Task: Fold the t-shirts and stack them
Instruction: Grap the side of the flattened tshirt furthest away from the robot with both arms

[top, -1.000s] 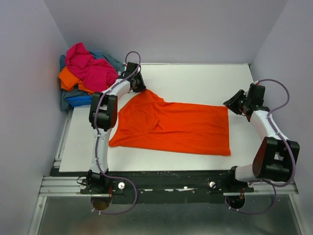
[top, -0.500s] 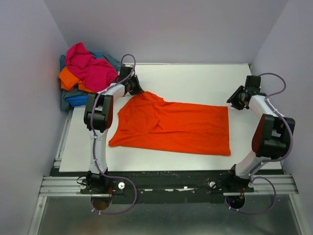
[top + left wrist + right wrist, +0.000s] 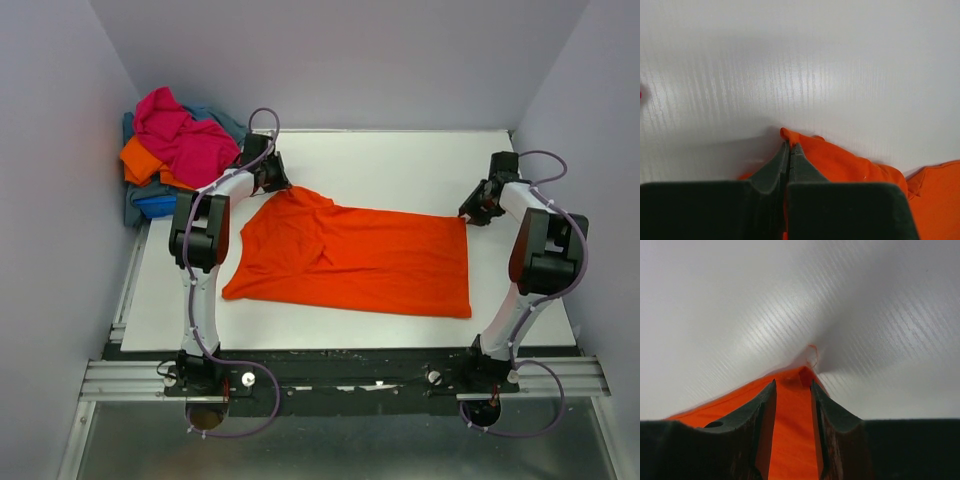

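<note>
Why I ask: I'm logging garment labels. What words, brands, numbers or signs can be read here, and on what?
None. No print, tag, brand or number shows on the orange t-shirt, the heaped shirts or the table in any view.

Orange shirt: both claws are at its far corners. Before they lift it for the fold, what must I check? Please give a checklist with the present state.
1. Left claw shut on a corner of the shirt: ok.
2. Right claw shut on its corner: not ok; the jaws stand open with the corner between them.
3. How many layers the left claw pinches: cannot tell.
4. Shirt lying spread on the table: ok, though rumpled near the left claw.
5. Pile of other shirts apart from this one: ok.
</note>
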`<state>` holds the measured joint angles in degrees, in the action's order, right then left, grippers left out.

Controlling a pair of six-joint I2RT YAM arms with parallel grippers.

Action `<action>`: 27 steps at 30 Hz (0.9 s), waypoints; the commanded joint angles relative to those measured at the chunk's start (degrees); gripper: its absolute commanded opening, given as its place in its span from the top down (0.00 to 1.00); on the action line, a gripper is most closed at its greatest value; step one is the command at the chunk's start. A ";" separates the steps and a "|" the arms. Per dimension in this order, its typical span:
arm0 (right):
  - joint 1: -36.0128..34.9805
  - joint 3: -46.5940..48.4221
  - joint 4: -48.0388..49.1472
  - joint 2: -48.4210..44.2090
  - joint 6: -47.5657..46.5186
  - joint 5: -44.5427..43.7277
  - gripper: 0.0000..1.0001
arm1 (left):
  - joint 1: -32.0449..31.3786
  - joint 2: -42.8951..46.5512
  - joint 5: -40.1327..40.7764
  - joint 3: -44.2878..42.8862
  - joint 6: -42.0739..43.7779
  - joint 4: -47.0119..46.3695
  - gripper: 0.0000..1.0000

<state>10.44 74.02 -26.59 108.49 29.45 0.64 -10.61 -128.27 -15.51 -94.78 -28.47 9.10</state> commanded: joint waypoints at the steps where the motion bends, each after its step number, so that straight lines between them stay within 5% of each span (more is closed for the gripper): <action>1: -0.33 3.41 -1.89 3.04 -0.71 -1.88 0.59 | 0.41 1.89 3.47 -2.24 1.31 3.46 0.77; 3: -0.33 4.20 -1.97 4.09 -0.71 -1.96 0.60 | 0.77 1.79 3.21 -2.60 0.70 3.47 0.58; 6: -0.68 5.69 -2.50 5.06 -0.89 -2.58 0.65 | 1.29 0.92 2.15 -3.74 -0.44 3.11 0.49; 12: -1.38 7.19 -3.56 5.94 -1.24 -3.11 0.71 | 1.38 -4.61 2.33 -12.16 -1.50 7.93 0.47; 17: -1.38 6.84 -4.43 4.72 -1.76 -1.79 0.99 | 1.21 -7.78 -0.31 -16.13 -2.20 10.41 0.47; 27: -1.38 5.00 -4.44 0.85 -1.77 -4.16 0.99 | 0.33 -10.95 -4.97 -17.81 -4.31 10.41 0.47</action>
<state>9.17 79.55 -29.80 111.66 28.40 -1.56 -9.58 -137.73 -17.30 -111.26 -31.51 17.89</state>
